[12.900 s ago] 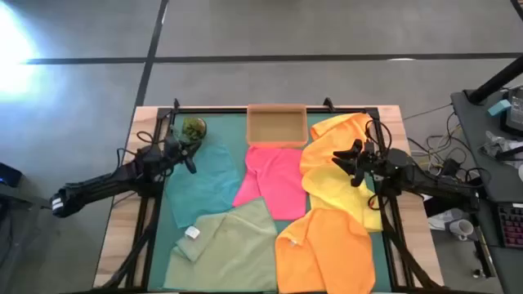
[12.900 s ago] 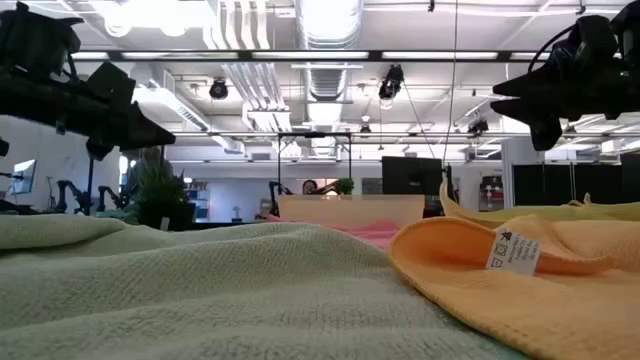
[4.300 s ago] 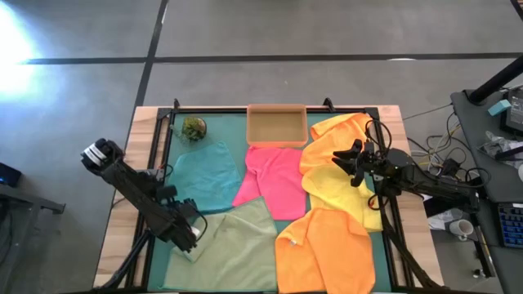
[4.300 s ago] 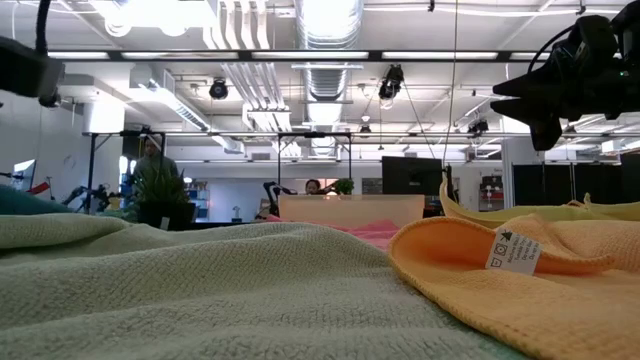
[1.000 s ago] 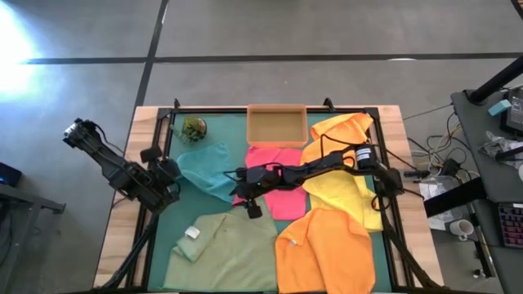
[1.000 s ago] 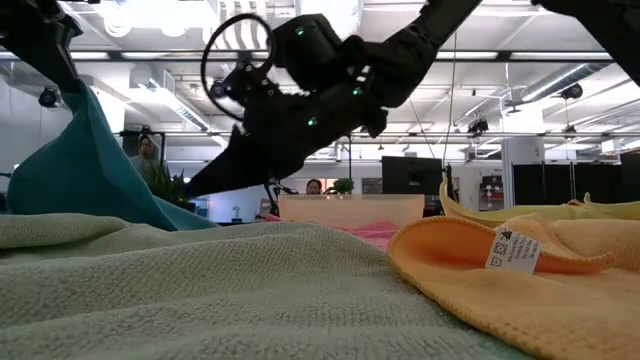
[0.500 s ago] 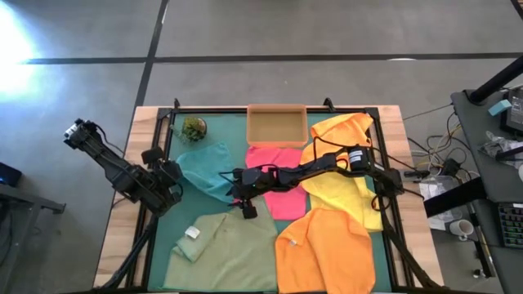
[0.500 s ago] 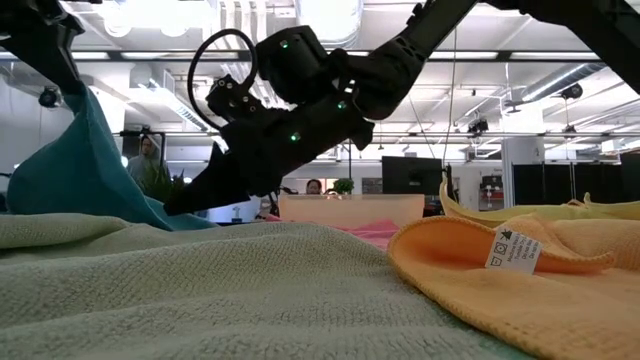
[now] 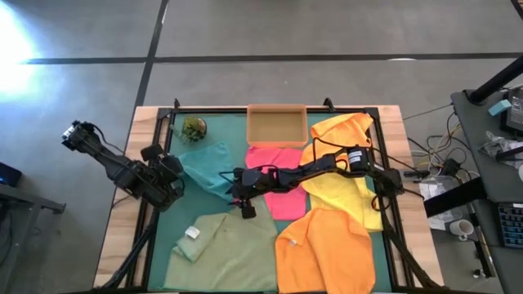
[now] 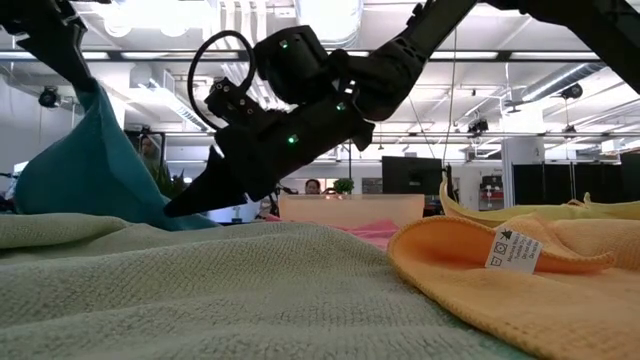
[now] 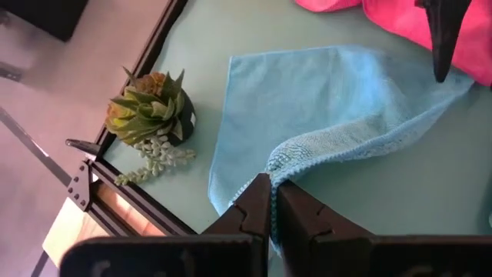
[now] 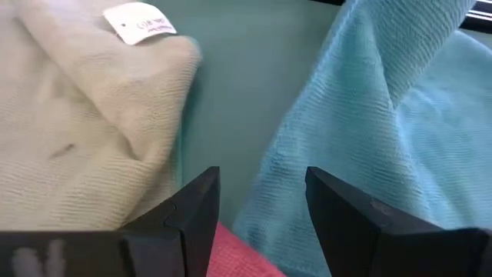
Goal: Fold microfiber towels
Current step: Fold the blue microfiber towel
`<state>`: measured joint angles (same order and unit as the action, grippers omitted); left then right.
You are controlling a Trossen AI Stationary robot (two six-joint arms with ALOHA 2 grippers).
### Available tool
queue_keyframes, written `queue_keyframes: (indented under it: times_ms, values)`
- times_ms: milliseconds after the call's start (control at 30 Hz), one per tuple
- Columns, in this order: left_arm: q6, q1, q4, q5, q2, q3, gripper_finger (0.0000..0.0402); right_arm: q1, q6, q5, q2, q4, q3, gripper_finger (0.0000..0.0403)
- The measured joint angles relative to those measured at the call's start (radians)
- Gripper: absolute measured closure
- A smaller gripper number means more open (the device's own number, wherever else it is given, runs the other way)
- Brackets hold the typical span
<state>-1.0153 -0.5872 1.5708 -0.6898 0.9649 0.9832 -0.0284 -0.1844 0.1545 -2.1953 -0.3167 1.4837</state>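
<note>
The teal towel (image 9: 208, 167) lies at the far left of the green mat (image 9: 221, 208), with its left corner raised. My left gripper (image 9: 173, 168) is shut on that corner, which shows high in the low view (image 10: 85, 160). My right gripper (image 9: 237, 193) reaches across the pink towel (image 9: 278, 184) and stands open, low at the teal towel's near right side. In the right wrist view its fingers (image 12: 192, 211) stand on either side of the teal towel's sloping edge (image 12: 307, 154). The sage (image 9: 233, 245), orange (image 9: 327, 249) and yellow (image 9: 343, 184) towels lie flat on the mat. My left gripper pinches the teal towel's hemmed edge (image 11: 278, 165) near its left corner between its two fingers, slanting down from above at the table's left. That corner is lifted clear. The cloth slopes slackly down from it, and its far and right parts rest on the mat.
A tan plastic tray (image 9: 276, 124) stands at the far edge, and a small potted plant (image 9: 194, 128) at the far left beside the teal towel. The sage towel's white tag (image 12: 138, 21) lies close ahead of my right gripper. The black frame (image 9: 155, 212) borders the mat.
My right gripper, still open, has sunk slightly and edged toward the table's left, closer to the teal towel. My left gripper keeps the teal corner raised in about the same place.
</note>
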Motion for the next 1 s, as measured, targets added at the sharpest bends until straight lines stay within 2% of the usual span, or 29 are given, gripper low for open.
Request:
queue_keyframes:
  times_ms: [367,500,767,867,1000]
  values:
    - [0.001,0.006,0.000,-0.048,0.001,0.074,0.0401,0.000,0.017,-0.011,-0.021,-0.014,-0.001,0.0223]
    - [0.001,0.006,0.000,-0.049,0.006,0.074,0.0402,0.000,0.017,-0.100,-0.040,-0.013,-0.001,0.0242]
    - [0.005,0.006,0.000,-0.049,0.010,0.074,0.0402,-0.005,0.004,-0.103,-0.046,-0.023,0.000,0.0289]
    - [0.006,0.006,0.000,-0.049,0.010,0.074,0.0402,-0.005,0.004,-0.102,-0.043,0.002,0.000,0.0285]
    - [0.007,0.006,0.000,-0.049,0.012,0.074,0.0402,-0.006,0.033,-0.099,-0.040,0.005,0.000,0.0253]
